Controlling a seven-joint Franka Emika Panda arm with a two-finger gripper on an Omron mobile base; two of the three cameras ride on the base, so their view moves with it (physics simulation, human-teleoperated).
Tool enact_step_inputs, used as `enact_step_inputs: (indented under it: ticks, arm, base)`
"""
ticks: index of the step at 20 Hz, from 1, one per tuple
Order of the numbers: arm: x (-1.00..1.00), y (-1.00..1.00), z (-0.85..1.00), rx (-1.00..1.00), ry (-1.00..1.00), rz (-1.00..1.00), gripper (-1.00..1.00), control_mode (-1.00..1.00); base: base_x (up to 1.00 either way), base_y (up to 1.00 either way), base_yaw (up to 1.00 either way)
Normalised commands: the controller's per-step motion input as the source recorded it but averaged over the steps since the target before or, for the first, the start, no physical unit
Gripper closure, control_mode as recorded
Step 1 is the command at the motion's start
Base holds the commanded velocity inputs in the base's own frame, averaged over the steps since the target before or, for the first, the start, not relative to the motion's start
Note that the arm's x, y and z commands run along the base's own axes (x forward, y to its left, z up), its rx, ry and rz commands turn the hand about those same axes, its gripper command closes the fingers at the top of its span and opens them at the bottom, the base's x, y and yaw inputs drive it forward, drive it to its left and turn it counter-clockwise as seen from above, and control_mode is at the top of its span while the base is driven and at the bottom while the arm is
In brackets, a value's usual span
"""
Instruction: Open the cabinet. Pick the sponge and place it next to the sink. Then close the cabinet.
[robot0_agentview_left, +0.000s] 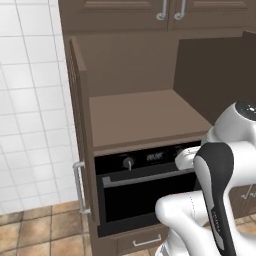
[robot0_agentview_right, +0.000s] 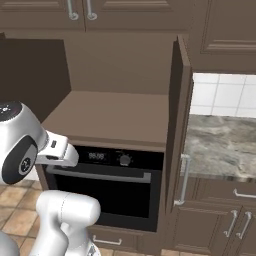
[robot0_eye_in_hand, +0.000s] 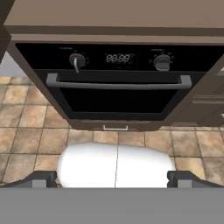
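Observation:
The cabinet (robot0_agentview_left: 140, 115) stands with both doors swung wide. Its left door (robot0_agentview_left: 79, 125) shows edge-on with a long silver bar handle (robot0_agentview_left: 78, 187); its right door (robot0_agentview_right: 178, 120) also hangs outward. The plain brown shelf (robot0_agentview_right: 110, 117) inside looks bare. The sponge is out of view. My gripper (robot0_eye_in_hand: 113, 180) is open, its dark fingertips (robot0_eye_in_hand: 39, 180) far apart with nothing between them. It hangs in front of the cabinet, above shelf height, facing the black oven. The white hand (robot0_agentview_left: 187, 157) sits higher than the oven's control panel.
A black oven (robot0_eye_in_hand: 118, 83) with two knobs, a clock and a bar handle sits under the shelf, with a small drawer (robot0_agentview_left: 145, 242) beneath it. To the right lies a marble counter (robot0_agentview_right: 220, 145) over brown doors. White tiled wall (robot0_agentview_left: 30, 100) is on the left.

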Motion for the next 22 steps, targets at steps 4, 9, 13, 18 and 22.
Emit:
enact_step_inputs:
  ticks: [4, 9, 13, 18, 22]
  arm:
    - [0.0, 0.0, 0.0, 0.0, 0.0, 0.0, -1.0, 1.0]
    - [0.0, 0.0, 0.0, 0.0, 0.0, 0.0, -1.0, 1.0]
    - [0.0, 0.0, 0.0, 0.0, 0.0, 0.0, -1.0, 1.0]
    - [0.0, 0.0, 0.0, 0.0, 0.0, 0.0, -1.0, 1.0]
    - [0.0, 0.0, 0.0, 0.0, 0.0, 0.0, -1.0, 1.0]
  base:
    - [0.39, -0.14, -0.08]
    - [0.13, 0.0, -0.05]
    - [0.0, 0.0, 0.0]
    - [0.0, 0.0, 0.0]
    - [0.0, 0.0, 0.0]
